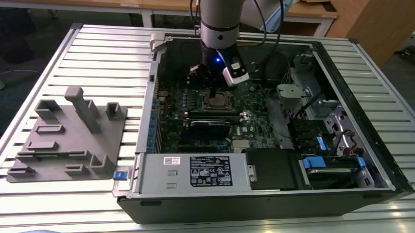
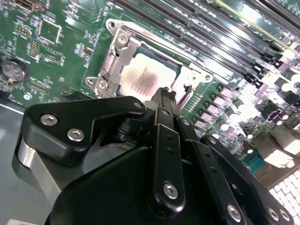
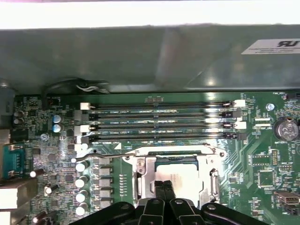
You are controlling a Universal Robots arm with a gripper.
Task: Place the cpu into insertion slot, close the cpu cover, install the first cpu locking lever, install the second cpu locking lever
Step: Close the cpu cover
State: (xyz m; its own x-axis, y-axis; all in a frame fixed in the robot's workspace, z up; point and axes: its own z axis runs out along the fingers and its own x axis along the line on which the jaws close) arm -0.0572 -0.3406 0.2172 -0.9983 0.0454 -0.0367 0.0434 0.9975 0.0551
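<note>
Got gripper (image 3: 164, 188) directly above insertion slot (image 1: 218, 101), fingers (image 2: 161, 101) pinched together, gripping nothing visible. Seeing cpu (image 2: 143, 77) seated in insertion slot, cpu cover (image 2: 116, 60) down flat around it. Around insertion slot: motherboard (image 3: 253, 140), open computer case (image 1: 272, 206), desk (image 1: 97, 53).

The gripper (image 1: 209, 83) hangs inside an open computer case (image 1: 259, 208), just above the silver-rimmed socket (image 1: 218, 103) on the green motherboard (image 1: 259, 128). A grey moulded tray (image 1: 65, 141) lies well apart, outside the case.
</note>
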